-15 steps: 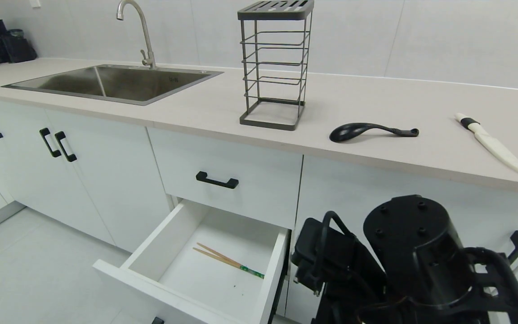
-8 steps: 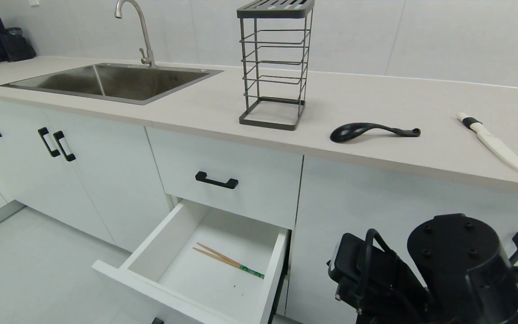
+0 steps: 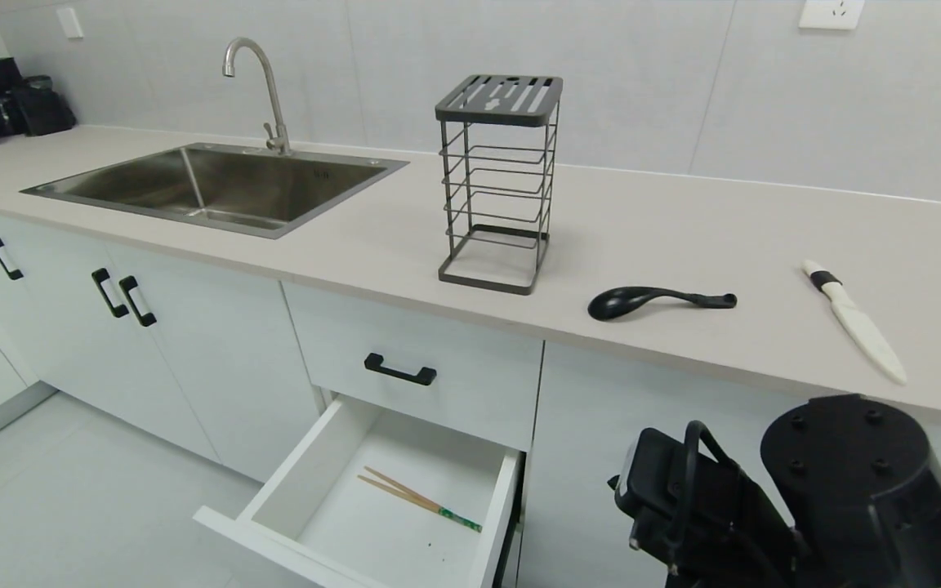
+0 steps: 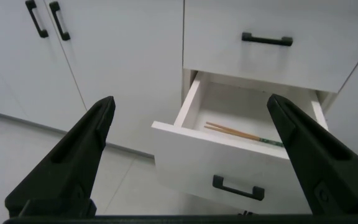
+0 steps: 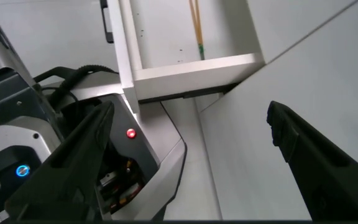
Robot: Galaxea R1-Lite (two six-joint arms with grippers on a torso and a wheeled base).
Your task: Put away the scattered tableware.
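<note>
Left gripper (image 4: 189, 102) stood spread wide and empty, facing the front of the open drawer (image 3: 299, 461). Right gripper (image 5: 189, 109) was spread too, with nothing in it, low by the drawer's right side. Chopsticks (image 3: 417, 498) already lay on the drawer floor.

What I had left was up on the counter (image 3: 683, 229). The spoon (image 3: 617, 304) lay near the front edge, just right of the rack (image 3: 497, 121), and the knife (image 3: 853, 320) was well apart from it, farther right.

From where my right arm sat, the spoon was above and ahead, slightly to the left. Its long axis ran along the counter edge, with the bowl toward the rack and the handle pointing right, toward the knife. The knife lay on a diagonal, handle to the back and tip toward the front edge.

I judged the right arm the nearer one for both pieces. The spoon looked like the shorter reach. I figured I would have to raise the arm above the counter and close the fingers across the handle, not along it.
</note>
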